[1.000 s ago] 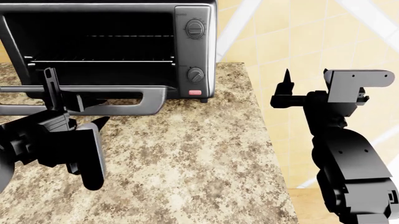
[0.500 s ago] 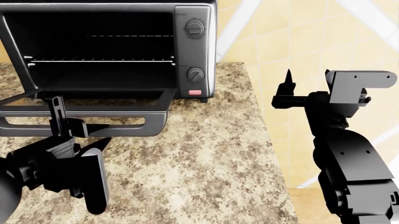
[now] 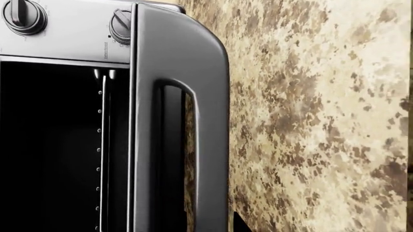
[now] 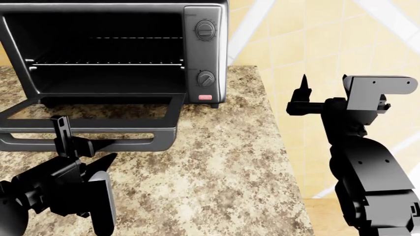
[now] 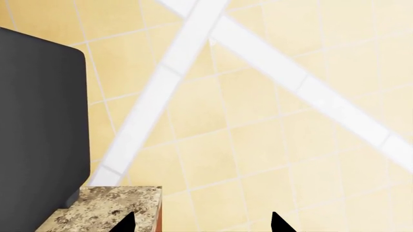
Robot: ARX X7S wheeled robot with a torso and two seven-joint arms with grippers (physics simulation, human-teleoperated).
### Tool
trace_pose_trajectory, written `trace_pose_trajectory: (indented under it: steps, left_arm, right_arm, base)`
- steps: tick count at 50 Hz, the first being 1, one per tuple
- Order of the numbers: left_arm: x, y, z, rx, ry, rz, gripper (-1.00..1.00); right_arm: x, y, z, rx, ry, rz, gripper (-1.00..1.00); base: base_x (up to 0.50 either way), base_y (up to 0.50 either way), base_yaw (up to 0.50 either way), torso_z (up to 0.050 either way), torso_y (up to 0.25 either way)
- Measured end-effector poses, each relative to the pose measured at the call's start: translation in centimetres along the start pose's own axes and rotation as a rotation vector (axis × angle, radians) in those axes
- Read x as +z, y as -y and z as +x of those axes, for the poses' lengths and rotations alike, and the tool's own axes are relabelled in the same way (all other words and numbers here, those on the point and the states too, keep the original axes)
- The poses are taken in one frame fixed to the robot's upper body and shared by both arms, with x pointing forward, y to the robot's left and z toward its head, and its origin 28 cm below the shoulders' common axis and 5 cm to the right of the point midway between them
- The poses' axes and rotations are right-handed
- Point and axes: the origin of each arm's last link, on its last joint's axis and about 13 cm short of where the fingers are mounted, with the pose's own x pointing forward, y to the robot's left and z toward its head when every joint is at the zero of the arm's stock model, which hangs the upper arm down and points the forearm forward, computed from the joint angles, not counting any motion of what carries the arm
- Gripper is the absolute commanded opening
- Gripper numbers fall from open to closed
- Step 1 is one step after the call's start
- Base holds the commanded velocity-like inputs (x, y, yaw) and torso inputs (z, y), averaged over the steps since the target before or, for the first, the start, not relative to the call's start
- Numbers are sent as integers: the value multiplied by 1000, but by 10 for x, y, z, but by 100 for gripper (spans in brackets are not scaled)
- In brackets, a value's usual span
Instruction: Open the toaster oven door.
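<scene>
Door down flat, oven open on the counter

The toaster oven door (image 4: 92, 125) lies folded down in front of the toaster oven (image 4: 125, 49). The left gripper (image 4: 82, 147), fingers spread, sits at the handle gripping nothing. The right gripper (image 4: 325, 91) is spread, well apart. Lifting carelessly, a finger could hook the bar and swing the door shut.

1. Head view — high, looking down over the counter (image 4: 223, 172) at the toaster oven (image 4: 118, 49).
2. Left wrist view — close on the toaster oven door (image 3: 181, 121), shared with the head view.
3. Right wrist view faces the tiled wall (image 5: 271, 121).
</scene>
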Motion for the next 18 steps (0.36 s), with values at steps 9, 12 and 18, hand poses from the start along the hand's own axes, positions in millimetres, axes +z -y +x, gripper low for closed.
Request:
trace_pose_trajectory:
  steps: [9, 12, 18]
  left_arm:
    - [-2, 9, 2, -13, -4, 2, -100]
    - [-2, 12, 4, -22, -6, 2, -100]
    - [-3, 13, 6, -30, -6, 10, -100]
  right_arm:
    - [0, 0, 0, -2, -1, -1, 100]
    - [0, 1, 0, -4, -1, -1, 100]
    - [-1, 2, -1, -7, -3, -1, 100]
  base:
    - [-3, 2, 5, 0, 0]
    - [-4, 2, 4, 0, 0]
    - [4, 0, 0, 0, 0]
